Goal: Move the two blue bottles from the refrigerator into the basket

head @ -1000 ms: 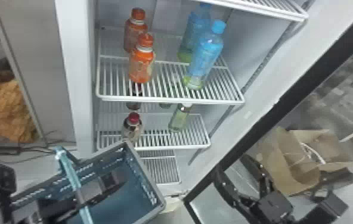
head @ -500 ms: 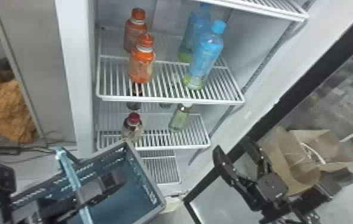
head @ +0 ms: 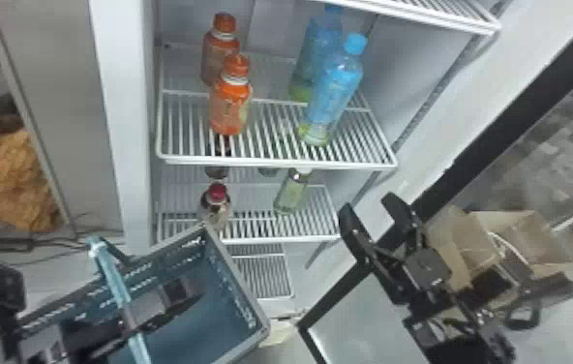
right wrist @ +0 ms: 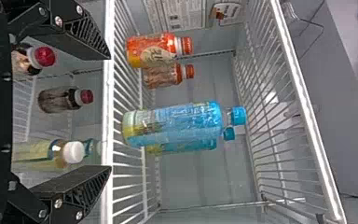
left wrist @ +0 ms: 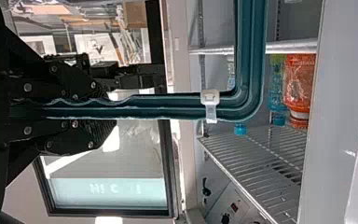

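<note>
Left gripper [head: 179, 305]: I have it pinching the basket's [head: 239, 277] handle [head: 112, 278]. Right gripper [head: 369, 205]: spread, right of the basket. Blue bottles [head: 334, 92] stand beyond the basket.

Pale floor [head: 43, 283], dark cables [head: 0, 245]

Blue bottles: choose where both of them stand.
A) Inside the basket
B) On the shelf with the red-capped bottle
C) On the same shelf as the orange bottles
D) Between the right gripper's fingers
C, because in the head view the front blue bottle and the rear blue bottle stand on the wire shelf that also holds the front orange bottle and the rear orange bottle.
</note>
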